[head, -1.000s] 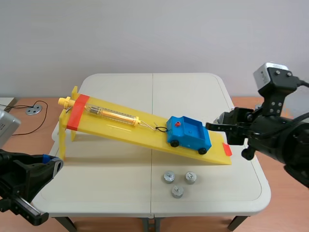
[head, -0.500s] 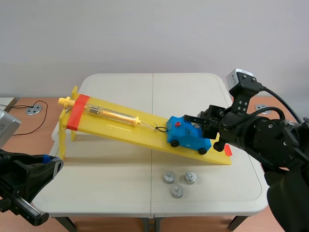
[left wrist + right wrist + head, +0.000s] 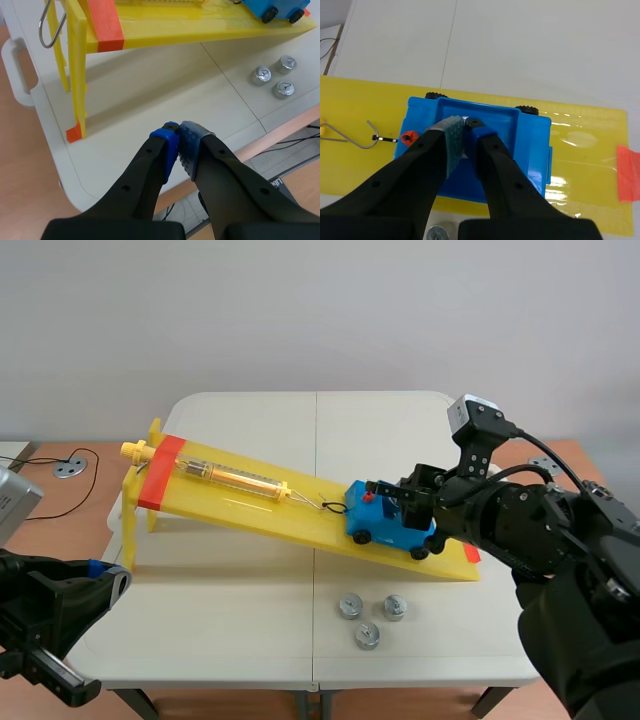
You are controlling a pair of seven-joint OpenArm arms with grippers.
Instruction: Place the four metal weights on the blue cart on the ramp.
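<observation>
The blue cart sits low on the yellow ramp, hooked to a spring scale. My right gripper hangs over the cart's tray, shut on a small metal weight whose silver edge shows between the pads, just above the tray floor. Three metal weights lie on the table in front of the ramp's lower end; the left wrist view shows them too. My left gripper is shut on nothing above the table's near left corner.
The ramp stands on yellow legs with an orange-red band at its high end. A wire hook links the cart to the scale. One table weight shows under my right gripper. The white table's front edge lies close to the left gripper.
My right arm has swung left from beyond the ramp's lower end to directly over the blue cart's tray. The left arm, cart and three table weights have stayed put.
</observation>
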